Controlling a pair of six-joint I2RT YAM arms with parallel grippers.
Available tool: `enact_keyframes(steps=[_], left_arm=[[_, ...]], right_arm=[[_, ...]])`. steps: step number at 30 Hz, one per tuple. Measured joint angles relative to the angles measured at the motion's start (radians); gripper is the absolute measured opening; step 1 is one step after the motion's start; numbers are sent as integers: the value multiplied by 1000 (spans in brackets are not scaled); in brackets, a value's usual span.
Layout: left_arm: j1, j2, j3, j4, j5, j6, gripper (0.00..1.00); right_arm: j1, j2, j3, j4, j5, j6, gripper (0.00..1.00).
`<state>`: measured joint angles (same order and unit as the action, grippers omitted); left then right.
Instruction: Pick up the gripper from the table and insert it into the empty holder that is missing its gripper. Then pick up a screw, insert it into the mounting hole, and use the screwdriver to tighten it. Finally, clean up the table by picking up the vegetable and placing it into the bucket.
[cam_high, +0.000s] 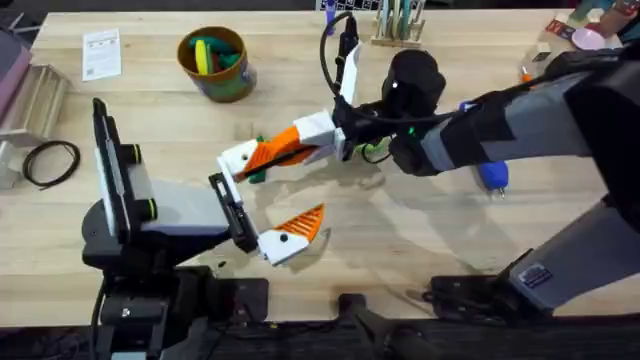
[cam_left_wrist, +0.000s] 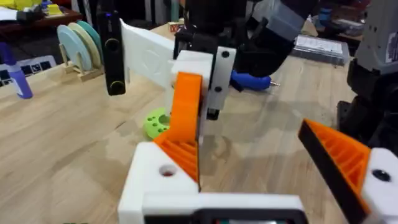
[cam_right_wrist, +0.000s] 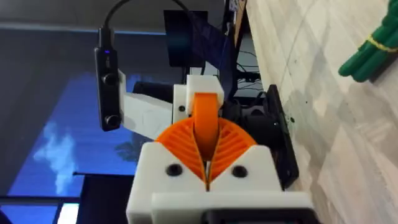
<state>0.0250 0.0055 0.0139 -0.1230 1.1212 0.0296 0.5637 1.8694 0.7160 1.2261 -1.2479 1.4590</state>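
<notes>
– Orange gripper (cam_high: 272, 153): where, and why there?
– Above the table (cam_high: 150, 90), near its middle. The right gripper (cam_high: 300, 140) is clamped on it, pads together around its back end. Front end meets the white holder (cam_left_wrist: 158, 180) on the left arm. Reads as the insertion step. How deep it sits in the holder, cannot tell.

– Left gripper (cam_left_wrist: 249, 146)?
– Fingers wide apart, nothing between them. Judgement: spread so the right arm has room to work on that one holder. Other finger already has its orange pad.

– Vegetable (cam_high: 258, 172)?
– On the table just under the held piece, untouched. Close enough to be nudged if the right gripper dips.

– Bucket (cam_high: 215, 62)?
– Near the far edge, left of middle, well apart from the arms. Something yellow and green already inside.

– Screwdriver (cam_high: 492, 175)?
– Lying toward the right edge, partly under the right arm. Not needed until a screw is in the hole.

– Risk?
– Wedge going in skewed, or slipping when the pads let go. Keep the left arm steady.
</notes>
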Motion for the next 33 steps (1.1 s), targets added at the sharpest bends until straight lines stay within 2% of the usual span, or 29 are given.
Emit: enact_keyframes(steps=[19, 20, 25, 27, 33], left_arm=[[0, 0, 0, 0, -3, 3, 985], [0, 0, 0, 0, -4, 4, 985], [-2, 0, 0, -1, 12, 4, 985], [-2, 0, 0, -1, 12, 4, 985], [-2, 0, 0, -1, 12, 4, 985]], right_arm=[[3, 0, 7, -6, -6, 1, 11], [3, 0, 7, -8, -6, 5, 42], [10, 0, 12, -6, 9, 6, 724], [11, 0, 15, -7, 14, 7, 763], [8, -3, 17, -10, 21, -10, 769]])
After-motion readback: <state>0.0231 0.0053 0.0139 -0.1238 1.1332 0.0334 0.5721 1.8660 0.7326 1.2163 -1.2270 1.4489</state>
